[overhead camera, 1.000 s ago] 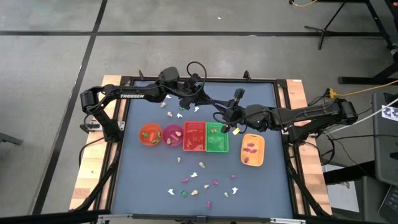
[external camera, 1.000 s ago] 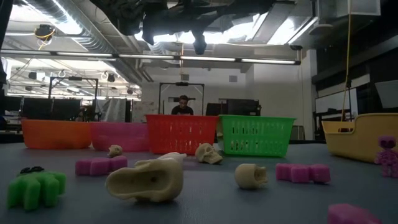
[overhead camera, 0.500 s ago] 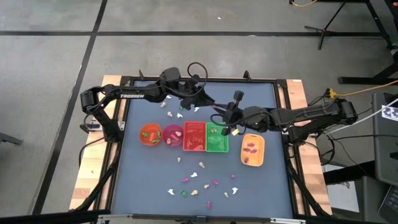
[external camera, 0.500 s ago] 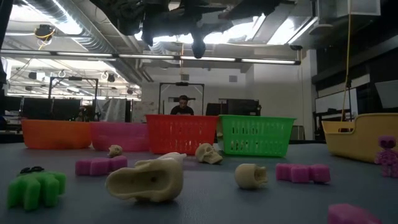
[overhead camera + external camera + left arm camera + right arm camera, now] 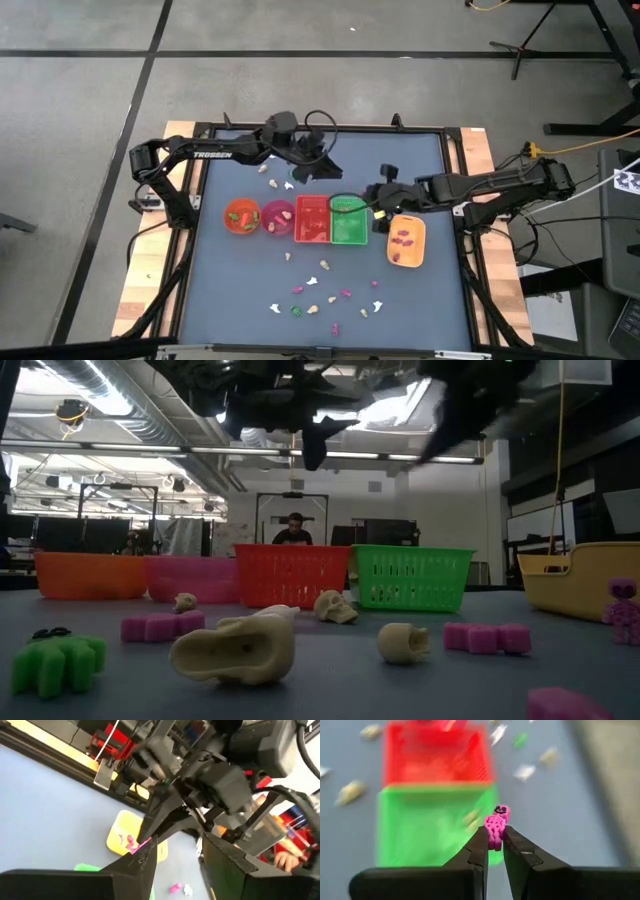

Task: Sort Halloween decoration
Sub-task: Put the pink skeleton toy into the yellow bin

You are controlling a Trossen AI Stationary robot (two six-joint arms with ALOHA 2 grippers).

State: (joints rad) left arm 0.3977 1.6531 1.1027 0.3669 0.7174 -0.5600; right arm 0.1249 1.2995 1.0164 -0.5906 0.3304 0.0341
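Observation:
A tiny pink skeleton (image 5: 498, 818), one of the Halloween decoration pieces, is held by my right gripper (image 5: 495, 833), which is shut on it above the green tray (image 5: 430, 827). In the high view that gripper (image 5: 372, 204) hangs over the green tray's far right corner. My left gripper (image 5: 320, 166) stands farther back, over the table's far middle. In its wrist view it (image 5: 180, 847) is open with nothing between its fingers. Several loose trinkets (image 5: 312, 290) lie on the mat near the front edge, among them a cream skull (image 5: 235, 648). My right gripper pinches the skeleton's lower body (image 5: 495, 840) between its two fingertips. The head and ribs stick out past the tips. The fingers slant down from the table's right side. The skeleton is lifted clear, above the green tray.
An orange bowl (image 5: 241, 216), a pink bowl (image 5: 278, 217), a red tray (image 5: 312, 219), the green tray (image 5: 348, 224) and a yellow tray (image 5: 406, 243) stand in a row across the middle. A few trinkets (image 5: 266, 169) lie behind them. A person shows in the room beyond (image 5: 293, 530).
The two grippers, close together over the far side of the green tray a second ago, have drawn apart. My right gripper has tipped downward, rolled and sunk over the tray's far right corner. My left gripper has sunk a little and opened.

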